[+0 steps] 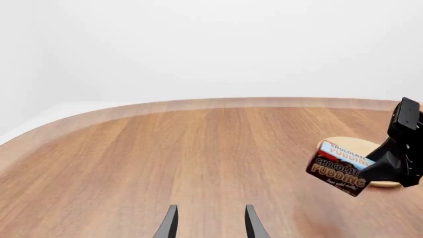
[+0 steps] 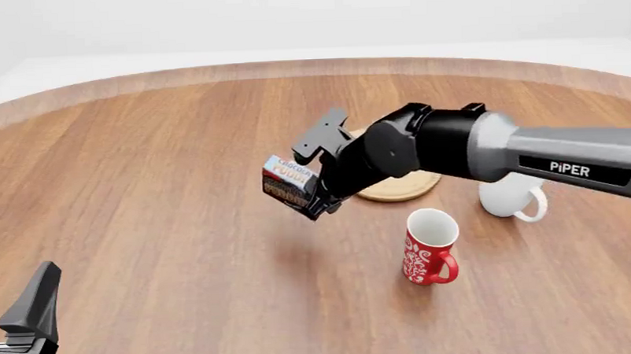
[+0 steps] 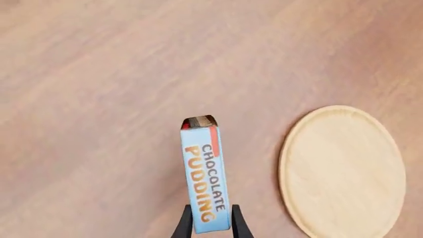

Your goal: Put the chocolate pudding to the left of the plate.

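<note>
My right gripper (image 2: 314,199) is shut on the chocolate pudding (image 2: 287,181), a brown carton with a light blue top, and holds it tilted in the air above the table, just left of the plate (image 2: 402,186). In the right wrist view the carton (image 3: 205,176) sits between the fingers with the tan wooden plate (image 3: 343,171) beside it. In the left wrist view the carton (image 1: 338,167) hangs in front of the plate (image 1: 362,148). My left gripper (image 1: 210,224) is open and empty, low at the near left of the table (image 2: 27,321).
A red patterned mug (image 2: 430,247) stands in front of the plate. A white mug (image 2: 511,195) stands to the plate's right, partly behind my right arm. The wooden table (image 2: 137,191) curves away at the back.
</note>
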Controlling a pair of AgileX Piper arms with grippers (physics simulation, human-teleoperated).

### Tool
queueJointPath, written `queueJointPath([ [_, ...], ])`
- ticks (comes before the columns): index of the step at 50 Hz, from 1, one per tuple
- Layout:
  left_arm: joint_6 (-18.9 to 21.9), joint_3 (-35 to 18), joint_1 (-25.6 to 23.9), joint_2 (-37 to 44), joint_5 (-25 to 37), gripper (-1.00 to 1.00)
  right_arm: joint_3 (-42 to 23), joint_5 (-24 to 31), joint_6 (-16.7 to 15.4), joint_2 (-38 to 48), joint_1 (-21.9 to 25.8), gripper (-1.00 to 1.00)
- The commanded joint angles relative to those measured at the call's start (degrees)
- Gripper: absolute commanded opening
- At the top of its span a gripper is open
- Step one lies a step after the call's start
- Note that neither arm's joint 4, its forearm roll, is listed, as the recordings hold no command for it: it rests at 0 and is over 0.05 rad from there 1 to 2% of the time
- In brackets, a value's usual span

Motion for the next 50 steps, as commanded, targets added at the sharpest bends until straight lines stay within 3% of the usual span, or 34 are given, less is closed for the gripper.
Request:
queueJointPath([
  [1, 0.0, 0.0, 0.0, 0.0, 0.0, 1.0, -4.9, 3.1, -0.4, -0.2, -1.6, -1.0],
  [18, 0.0, 0.0, 0.0, 0.0, 0.0, 1.0, -20.0, 10.2, -3.4, 7.8, -3.4, -1.0],
  [50, 0.0, 0.0, 0.0, 0.0, 0.0, 1.0, -46.5, 19.2, -5.4, 27.7, -5.0, -1.0],
])
